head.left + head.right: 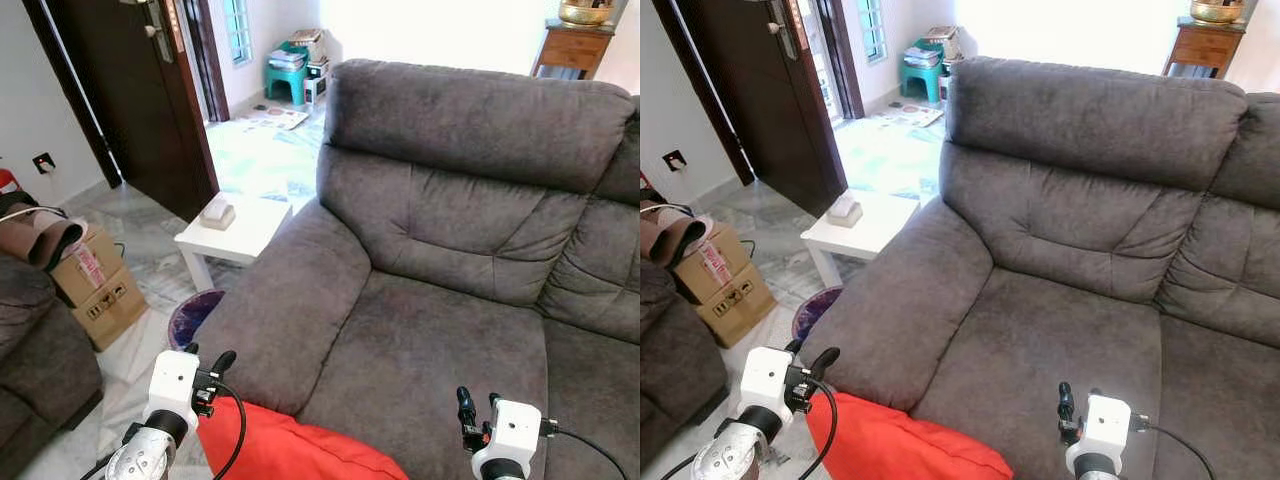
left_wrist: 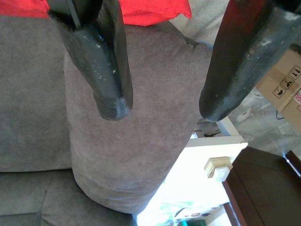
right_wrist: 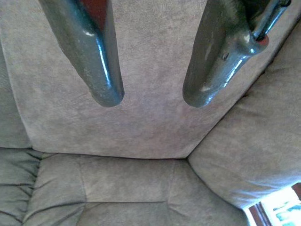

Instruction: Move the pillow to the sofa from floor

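Observation:
A red pillow (image 1: 290, 450) sits low in the head view between my two arms, at the front edge of the grey sofa (image 1: 430, 350); its lower part is cut off by the picture's edge. My left gripper (image 1: 208, 356) is open just above the pillow's left corner, by the sofa's armrest (image 1: 290, 300). The left wrist view has both black fingers (image 2: 113, 94) spread over the armrest, with the pillow's red cloth (image 2: 150, 12) back at their base. My right gripper (image 1: 479, 402) is open over the seat cushion, nothing between its fingers (image 3: 101, 80).
A white side table (image 1: 245, 235) with a small box (image 1: 217, 212) stands left of the armrest. A purple bin (image 1: 192, 315) is beside it. Cardboard boxes (image 1: 95, 285) and another dark sofa (image 1: 30, 360) are at the left. A dark door (image 1: 130, 90) stands beyond.

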You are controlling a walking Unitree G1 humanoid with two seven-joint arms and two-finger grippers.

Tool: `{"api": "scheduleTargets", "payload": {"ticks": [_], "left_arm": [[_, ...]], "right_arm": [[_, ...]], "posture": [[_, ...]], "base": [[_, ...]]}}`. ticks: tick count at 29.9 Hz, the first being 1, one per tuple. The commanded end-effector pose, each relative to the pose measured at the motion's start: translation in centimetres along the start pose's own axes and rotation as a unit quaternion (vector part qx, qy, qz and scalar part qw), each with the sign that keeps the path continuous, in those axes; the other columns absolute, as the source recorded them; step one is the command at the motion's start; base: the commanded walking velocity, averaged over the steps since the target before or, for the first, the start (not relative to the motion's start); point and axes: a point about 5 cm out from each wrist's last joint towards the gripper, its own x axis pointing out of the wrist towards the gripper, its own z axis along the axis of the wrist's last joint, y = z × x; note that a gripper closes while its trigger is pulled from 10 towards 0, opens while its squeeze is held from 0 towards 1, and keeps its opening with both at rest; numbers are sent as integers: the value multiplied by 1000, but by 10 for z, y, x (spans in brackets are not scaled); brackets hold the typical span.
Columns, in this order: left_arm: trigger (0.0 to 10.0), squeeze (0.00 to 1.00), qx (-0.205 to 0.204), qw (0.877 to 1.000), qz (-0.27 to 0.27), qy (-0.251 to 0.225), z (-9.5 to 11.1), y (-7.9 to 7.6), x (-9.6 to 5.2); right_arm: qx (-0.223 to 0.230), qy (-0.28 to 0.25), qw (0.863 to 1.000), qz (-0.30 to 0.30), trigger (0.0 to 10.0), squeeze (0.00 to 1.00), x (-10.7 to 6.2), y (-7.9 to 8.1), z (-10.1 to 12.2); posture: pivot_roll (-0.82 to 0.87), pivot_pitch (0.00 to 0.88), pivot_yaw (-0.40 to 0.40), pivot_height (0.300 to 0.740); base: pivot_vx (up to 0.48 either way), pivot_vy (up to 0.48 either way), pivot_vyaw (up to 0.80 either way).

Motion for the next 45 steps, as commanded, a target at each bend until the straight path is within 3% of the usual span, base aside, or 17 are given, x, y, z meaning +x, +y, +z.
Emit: {"api": "scheduleTargets", "payload": {"ticks": [1,19,31,34,39,45], "left_arm": [[10000,0,2,1000,4,-2,3,3,-1],[10000,0,1,1000,3,3,1,3,-3],[10000,0,7,1000,-9,-5,5,2,-3],[10000,0,34,999,-4,-21,13,8,-5],[10000,0,37,998,19,-36,21,17,-6],[10000,0,43,999,-17,-29,17,4,-12]], "right_arm": [[-5,3,1000,3,10000,0,-2,1,-2],[-8,1,1000,0,10000,0,0,-6,1],[4,-9,1000,-3,10000,0,1,-9,4],[6,-33,999,-4,10000,0,-3,-13,10],[-4,-52,999,-8,10000,0,-9,-28,17],[-15,-53,998,-11,10000,0,-10,-34,21]], "posture": [[6,59,50,740],[5,66,45,740],[5,67,38,740],[11,68,38,740],[1,72,39,740],[-20,79,42,740]], "base": [[0,0,0],[0,0,721],[0,0,0],[0,0,0],[0,0,0],[0,0,0]]}}
